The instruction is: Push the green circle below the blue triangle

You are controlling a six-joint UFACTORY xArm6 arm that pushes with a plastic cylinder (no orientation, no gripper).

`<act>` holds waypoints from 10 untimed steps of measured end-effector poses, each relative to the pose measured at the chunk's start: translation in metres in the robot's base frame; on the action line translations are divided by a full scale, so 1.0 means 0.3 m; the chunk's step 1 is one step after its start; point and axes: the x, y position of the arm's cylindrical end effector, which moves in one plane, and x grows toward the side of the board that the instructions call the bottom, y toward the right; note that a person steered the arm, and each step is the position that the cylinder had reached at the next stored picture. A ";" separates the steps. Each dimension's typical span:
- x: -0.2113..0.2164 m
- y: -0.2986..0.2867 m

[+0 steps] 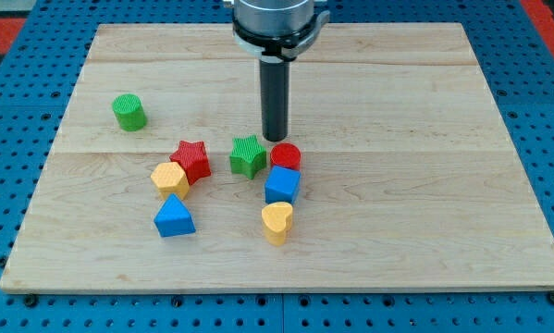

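Observation:
The green circle point(129, 112) stands alone at the view's left, well above and left of the blue triangle point(174, 217), which lies at the lower left of the block cluster. My tip point(274, 138) rests on the board in the middle, just above the red circle point(285, 156) and up-right of the green star point(247, 155). It is far to the right of the green circle and touches no block that I can make out.
A red star point(191, 159) and a yellow hexagon point(169, 178) sit just above the blue triangle. A blue cube point(282, 185) and a yellow heart point(277, 222) lie below the red circle. The wooden board point(424, 185) lies on a blue perforated base.

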 end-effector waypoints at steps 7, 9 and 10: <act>-0.030 -0.473; -0.305 -0.513; -0.094 -0.672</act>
